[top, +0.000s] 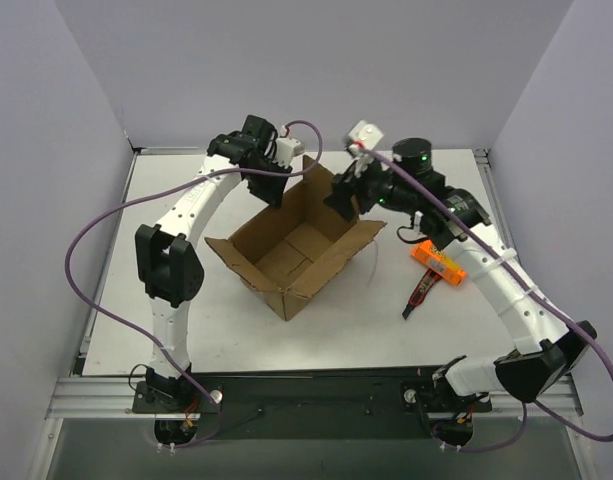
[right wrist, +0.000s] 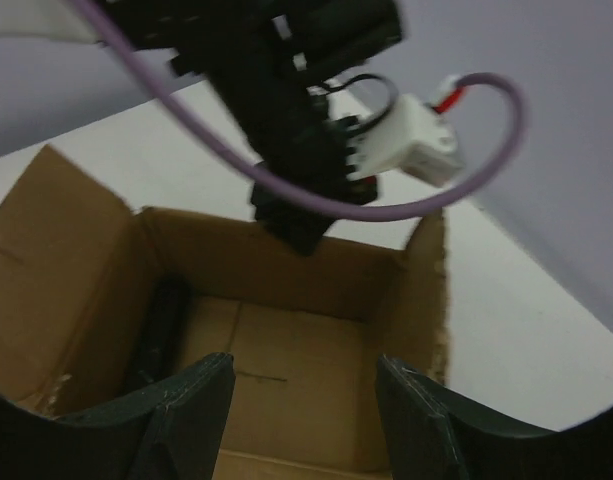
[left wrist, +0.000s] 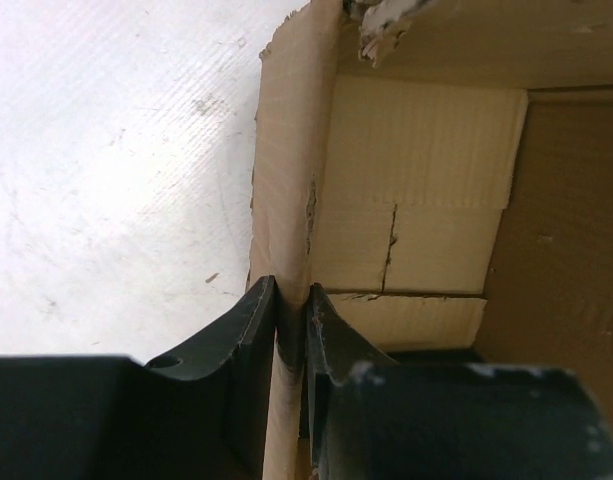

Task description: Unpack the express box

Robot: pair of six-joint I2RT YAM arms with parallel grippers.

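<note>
The white table (top: pixel 186 330) carries all items. The express box (top: pixel 331 255) sits near the table centre, between the two arms, rotated so that one corner points toward the arm bases. Its top is open, the flaps are folded outward and a dark object lies on the cardboard floor inside.

The left gripper (left wrist: pixel 291 320) is at the far-left side of the box. Its fingers (left wrist: pixel 248 345) are pressed together on the upright edge of a cardboard panel, one finger on the outer face and one on the inner face.

The right gripper (right wrist: pixel 303 370) is at the far-right side of the box, above the opening. Its jaws are spread, with the box interior visible between them. Neither finger touches the cardboard.

An orange packet (top: pixel 438 263) lies flat on the table to the right of the box, well apart from it. A slim dark object (top: pixel 419 296) lies just beside the packet, on its near side. Its type cannot be determined.
</note>
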